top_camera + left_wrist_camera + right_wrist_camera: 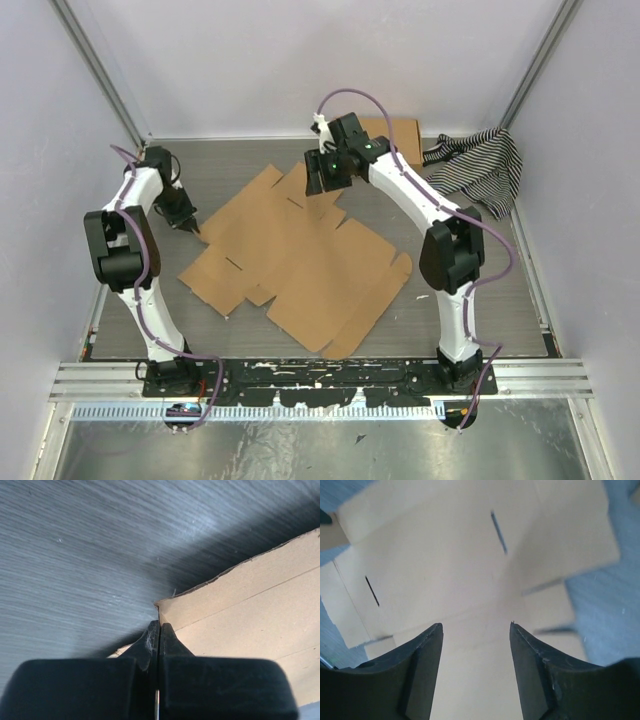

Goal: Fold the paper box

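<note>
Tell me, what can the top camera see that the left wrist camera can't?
Only the top view: the whole flat brown cardboard sheet with all its flaps, the black-and-white striped cloth, a small formed brown cardboard box at the back, and the right tool. Only the left wrist view: up close, the left tool is shut, its tips at the sheet's ragged corner. Both: the sheet, the left tool and the grey table.
</note>
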`<state>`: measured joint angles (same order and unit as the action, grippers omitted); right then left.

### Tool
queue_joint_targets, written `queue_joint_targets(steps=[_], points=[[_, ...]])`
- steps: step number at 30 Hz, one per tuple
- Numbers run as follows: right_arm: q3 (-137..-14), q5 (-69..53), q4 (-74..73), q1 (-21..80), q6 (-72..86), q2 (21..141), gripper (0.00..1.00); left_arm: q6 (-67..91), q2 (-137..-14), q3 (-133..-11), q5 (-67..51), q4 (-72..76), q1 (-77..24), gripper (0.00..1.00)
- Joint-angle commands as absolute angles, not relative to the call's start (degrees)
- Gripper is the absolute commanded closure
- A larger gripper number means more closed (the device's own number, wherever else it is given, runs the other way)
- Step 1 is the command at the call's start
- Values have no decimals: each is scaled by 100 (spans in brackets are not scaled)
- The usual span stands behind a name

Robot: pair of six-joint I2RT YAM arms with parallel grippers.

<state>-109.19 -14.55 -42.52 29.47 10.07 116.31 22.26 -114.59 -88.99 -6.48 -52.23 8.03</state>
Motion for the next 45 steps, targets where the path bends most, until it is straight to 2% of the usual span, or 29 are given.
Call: queue_joint_targets(steps=[1, 7, 13, 17, 34, 38, 41, 45], points=[[-12035, -1917, -4298, 2841, 537, 12194, 37, 1389, -11236, -9278, -846, -6146, 791, 100], [-12690, -2501, -3727, 2647, 586, 13037, 32, 1216, -11148, -9156, -963, -6486, 782, 100], [-13197, -2370, -3437, 2618, 1099, 13759, 28, 1547, -11611, -9414, -901, -6566, 666, 100], [-13090, -2102, -3393, 2650, 1274, 13961, 25, 1862, -11833, -9439, -892, -6525, 610, 100], [-12882, -1524, -3569, 2909, 1208, 14402, 28, 2091, -12150, -9404, -896, -6401, 501, 95], [-12939, -1561, -3598, 2944, 1140, 14483, 32, 2118, -12158, -9405, -938, -6405, 498, 94], [-12911, -1605, -3592, 2976, 1073, 14424, 46, 2143, -12158, -9409, -923, -6416, 492, 92], [-12733, -1412, -3525, 3067, 956, 14143, 65, 2183, -12079, -9411, -918, -6435, 483, 82]])
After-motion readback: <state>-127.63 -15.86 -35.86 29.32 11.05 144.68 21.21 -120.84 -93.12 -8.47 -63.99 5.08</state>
